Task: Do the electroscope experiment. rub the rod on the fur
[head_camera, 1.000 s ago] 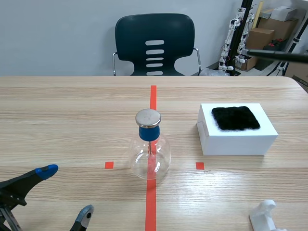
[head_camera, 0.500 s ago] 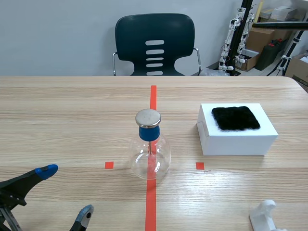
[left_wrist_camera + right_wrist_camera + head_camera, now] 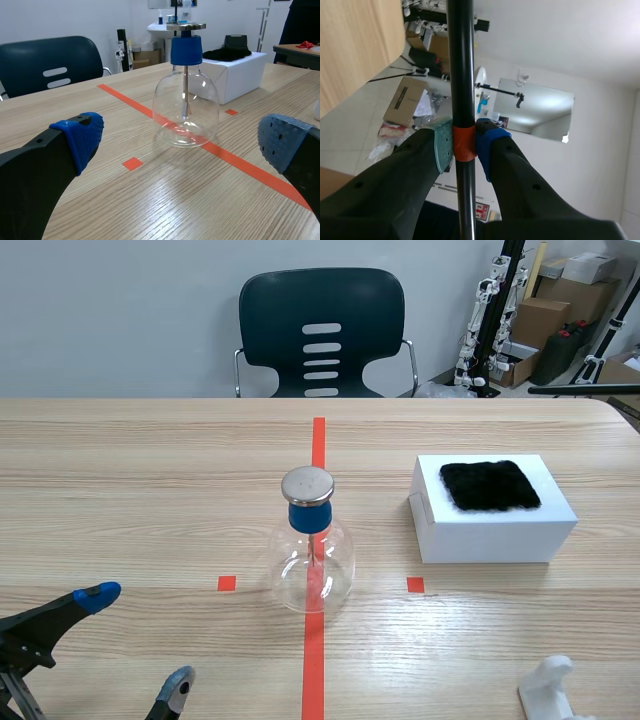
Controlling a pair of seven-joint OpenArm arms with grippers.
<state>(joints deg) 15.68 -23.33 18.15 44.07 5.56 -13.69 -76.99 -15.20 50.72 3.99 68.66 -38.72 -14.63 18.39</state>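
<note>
A thin black rod (image 3: 585,390) pokes in level from the scene's right edge, above and behind the fur. In the right wrist view my right gripper (image 3: 464,145) is shut on the rod (image 3: 461,75) at its orange band, raised off the table. The black fur (image 3: 489,485) lies on top of a white box (image 3: 495,532). The electroscope, a glass flask (image 3: 311,562) with a blue stopper and a metal disc, stands on the red centre line. My left gripper (image 3: 138,640) stays low at the near left, open, with the flask (image 3: 185,105) ahead of it.
A white stand (image 3: 555,690) sits at the near right edge. A dark chair (image 3: 321,330) stands behind the table's far side. Boxes and equipment fill the back right corner (image 3: 545,315).
The rod's end at the scene's right edge rose higher, then dropped lower and drew back toward the right. The left arm, flask and fur box stayed put.
</note>
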